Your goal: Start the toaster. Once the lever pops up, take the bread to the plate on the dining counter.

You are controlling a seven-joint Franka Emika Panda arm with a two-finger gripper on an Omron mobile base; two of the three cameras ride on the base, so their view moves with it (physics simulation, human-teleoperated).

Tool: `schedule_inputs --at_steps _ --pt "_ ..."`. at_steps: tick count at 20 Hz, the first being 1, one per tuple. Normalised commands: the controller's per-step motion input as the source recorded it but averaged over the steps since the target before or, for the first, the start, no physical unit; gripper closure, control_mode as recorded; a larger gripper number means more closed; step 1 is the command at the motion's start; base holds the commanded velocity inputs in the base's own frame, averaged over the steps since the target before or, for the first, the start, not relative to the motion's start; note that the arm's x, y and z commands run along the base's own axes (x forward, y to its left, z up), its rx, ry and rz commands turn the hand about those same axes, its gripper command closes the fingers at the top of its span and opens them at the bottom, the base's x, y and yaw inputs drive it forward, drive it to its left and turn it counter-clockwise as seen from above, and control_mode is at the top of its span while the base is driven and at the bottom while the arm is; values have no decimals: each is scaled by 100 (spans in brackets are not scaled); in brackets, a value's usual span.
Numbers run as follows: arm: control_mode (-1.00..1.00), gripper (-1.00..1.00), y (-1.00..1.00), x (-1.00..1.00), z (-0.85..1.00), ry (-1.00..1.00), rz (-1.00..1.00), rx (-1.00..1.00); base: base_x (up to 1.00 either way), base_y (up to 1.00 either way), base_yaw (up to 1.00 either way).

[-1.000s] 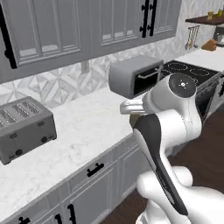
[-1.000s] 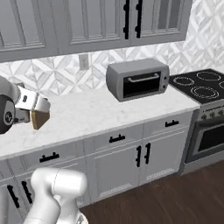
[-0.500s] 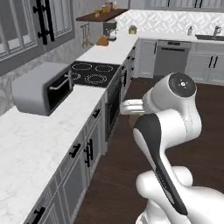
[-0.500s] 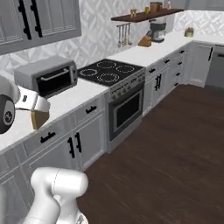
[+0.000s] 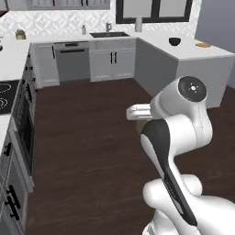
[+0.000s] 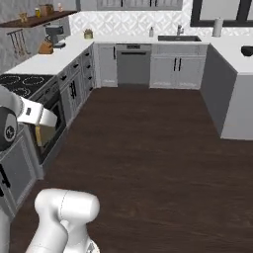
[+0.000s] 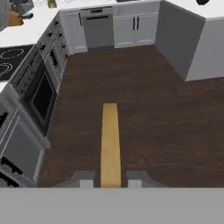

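Toasting's done I reckon: my end effector is clenched on the bread, plate on the dining tabletop left to reach.

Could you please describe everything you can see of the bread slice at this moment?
The bread is a thin tan-brown slice, seen edge-on in the hand view as a narrow upright strip. The gripper has its jaws closed on the slice's lower end, holding it in the air above the dark wood floor. Nothing else touches it.
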Motion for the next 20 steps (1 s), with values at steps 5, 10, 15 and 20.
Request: schedule_inputs --at_steps 5,10,15,20 --pt "100 100 0 0 0 0 0 0 85 -1 -63" --pt "100 100 0 0 0 0 0 0 100 32 -49" --pt "100 100 0 0 0 0 0 0 100 37 -44" --pt "100 100 0 0 0 0 0 0 100 31 -42"
